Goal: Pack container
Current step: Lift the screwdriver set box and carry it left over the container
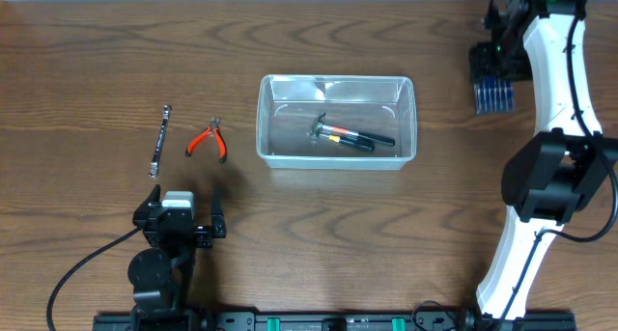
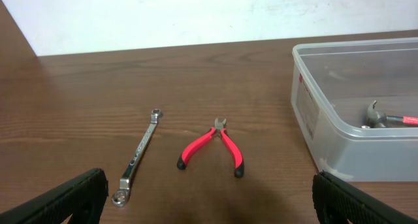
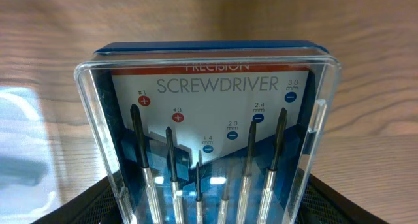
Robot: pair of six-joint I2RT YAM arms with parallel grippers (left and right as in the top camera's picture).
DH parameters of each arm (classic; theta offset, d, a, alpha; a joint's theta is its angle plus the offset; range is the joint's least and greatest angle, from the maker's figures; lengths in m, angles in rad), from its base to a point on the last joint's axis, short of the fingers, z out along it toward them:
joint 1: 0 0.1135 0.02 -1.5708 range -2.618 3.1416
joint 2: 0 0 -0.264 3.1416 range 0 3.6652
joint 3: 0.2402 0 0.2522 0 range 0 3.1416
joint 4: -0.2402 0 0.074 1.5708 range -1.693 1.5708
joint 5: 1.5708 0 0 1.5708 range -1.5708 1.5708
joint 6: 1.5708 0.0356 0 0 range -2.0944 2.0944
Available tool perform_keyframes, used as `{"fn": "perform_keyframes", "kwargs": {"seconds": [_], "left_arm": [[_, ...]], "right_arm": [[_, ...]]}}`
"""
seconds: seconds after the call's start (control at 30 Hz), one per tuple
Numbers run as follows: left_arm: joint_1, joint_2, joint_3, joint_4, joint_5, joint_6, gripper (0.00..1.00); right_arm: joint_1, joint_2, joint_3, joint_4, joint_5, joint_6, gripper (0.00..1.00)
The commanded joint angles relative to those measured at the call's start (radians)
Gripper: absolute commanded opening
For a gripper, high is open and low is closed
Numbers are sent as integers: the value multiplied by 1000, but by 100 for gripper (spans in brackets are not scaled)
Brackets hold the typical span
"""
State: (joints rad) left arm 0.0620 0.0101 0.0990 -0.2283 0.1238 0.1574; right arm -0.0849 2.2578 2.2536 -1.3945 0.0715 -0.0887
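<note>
The clear plastic container (image 1: 263, 119) stands at the table's middle, with a small hammer (image 1: 350, 136) lying inside. It also shows at the right of the left wrist view (image 2: 313, 119), with the hammer's head (image 2: 373, 115) visible through it. My right gripper (image 3: 209, 214) is shut on the blue-and-red screwdriver set case (image 3: 215, 106), which sits at the far right in the overhead view (image 1: 491, 85), right of the container. My left gripper (image 1: 183, 225) is open and empty near the front left (image 2: 209, 208).
Red-handled pliers (image 1: 208, 141) and a steel wrench (image 1: 160, 140) lie left of the container, ahead of my left gripper. They show in the left wrist view as pliers (image 2: 212, 147) and wrench (image 2: 138, 157). The right arm's white links stand along the right edge.
</note>
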Motion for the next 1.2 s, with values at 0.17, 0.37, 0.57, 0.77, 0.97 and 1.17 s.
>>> {"fn": "perform_keyframes", "kwargs": {"seconds": [0.17,0.37,0.57,0.77,0.97,1.17], "left_arm": [[4,-6,-25,-8,-8,-2,98],[4,-6,-25,-8,-8,-2,98],[4,-6,-25,-8,-8,-2,98],[4,-6,-25,-8,-8,-2,98],[4,-6,-25,-8,-8,-2,98],[4,-6,-25,-8,-8,-2,98]], "right_arm": [[84,5,193,-82,-2,-78,1],[180,5,286,-108,-48,-179,1],[281,5,340,-110,-51,-243,1],[382,-9,356,-115,-95,-308,1],[473,-23,356,-129,-110,-370,1],[526,-23,356,-173,-223,-494,1]]}}
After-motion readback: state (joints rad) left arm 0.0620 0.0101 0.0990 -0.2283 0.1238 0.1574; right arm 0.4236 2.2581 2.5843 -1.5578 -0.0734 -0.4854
